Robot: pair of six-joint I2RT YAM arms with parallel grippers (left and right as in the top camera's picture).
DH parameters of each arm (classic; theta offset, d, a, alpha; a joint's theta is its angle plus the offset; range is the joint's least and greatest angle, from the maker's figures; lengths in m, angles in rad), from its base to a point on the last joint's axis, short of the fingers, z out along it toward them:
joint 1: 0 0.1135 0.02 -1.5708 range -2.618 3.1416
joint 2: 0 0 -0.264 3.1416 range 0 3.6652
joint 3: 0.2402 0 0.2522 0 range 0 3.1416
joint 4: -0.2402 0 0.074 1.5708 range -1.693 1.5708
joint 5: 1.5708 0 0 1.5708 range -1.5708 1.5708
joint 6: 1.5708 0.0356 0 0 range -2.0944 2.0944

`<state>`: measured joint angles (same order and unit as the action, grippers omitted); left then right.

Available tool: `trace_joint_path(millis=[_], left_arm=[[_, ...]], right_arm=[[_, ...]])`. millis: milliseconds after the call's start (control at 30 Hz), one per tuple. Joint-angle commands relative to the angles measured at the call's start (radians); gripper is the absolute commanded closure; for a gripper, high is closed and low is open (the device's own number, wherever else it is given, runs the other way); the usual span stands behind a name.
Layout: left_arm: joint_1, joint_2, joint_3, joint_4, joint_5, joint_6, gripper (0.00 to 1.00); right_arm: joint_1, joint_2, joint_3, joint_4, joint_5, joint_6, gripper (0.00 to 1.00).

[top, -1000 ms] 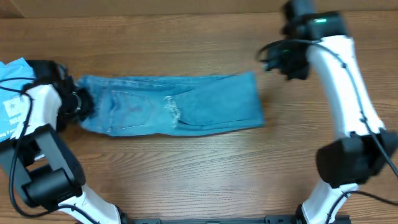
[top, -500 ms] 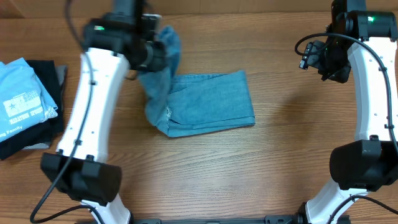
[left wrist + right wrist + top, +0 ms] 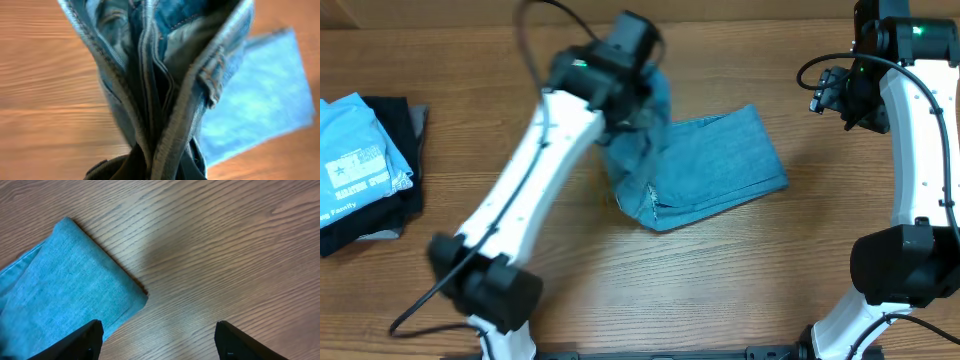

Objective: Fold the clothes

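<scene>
Left jaws tight on jeans point(image 3: 720, 165), T-shirt pile point(image 3: 360, 165) well apart.

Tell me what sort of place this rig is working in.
Likely a lab bench set up for laundry folding: a wood-grain table, denim jeans mid-fold, and a stack of folded garments at its left edge.

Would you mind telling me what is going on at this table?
The left pincer is shut on the waistband end of the jeans, holding it raised while the rest lies flat on the table. The right pincer hangs open and empty above the wood by the jeans' far corner. A folded T-shirt stack sits at the left.
</scene>
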<state>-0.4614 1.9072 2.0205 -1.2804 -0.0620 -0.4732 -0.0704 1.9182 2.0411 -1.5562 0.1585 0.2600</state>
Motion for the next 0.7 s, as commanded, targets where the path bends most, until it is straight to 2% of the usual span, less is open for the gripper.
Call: trace_joint_path(millis=[0,167,267,333,667], left_arm=[[0.215,-0.195,0.025,-0.058,-0.114,-0.014,0.96],[0.551,-0.222,0.024,-0.087,-0.114,0.182,0.96],[0.685,-0.216,0.024,0.006,0.017,0.332,0.95],[0.678,-0.200,0.024,0.010,0.090,0.359,0.94],[0.386,0.047,0.024,0.009,0.080,0.322,0.96]], right_arm=[[-0.004,-0.009,0.013,0.000,0.016,-0.001,0.25],[-0.004,-0.009,0.013,-0.018,-0.014,0.002,0.25],[-0.004,-0.009,0.013,-0.019,-0.046,0.002,0.26],[-0.004,-0.009,0.013,-0.024,-0.048,0.002,0.26],[-0.004,-0.009,0.013,-0.071,-0.048,0.002,0.26]])
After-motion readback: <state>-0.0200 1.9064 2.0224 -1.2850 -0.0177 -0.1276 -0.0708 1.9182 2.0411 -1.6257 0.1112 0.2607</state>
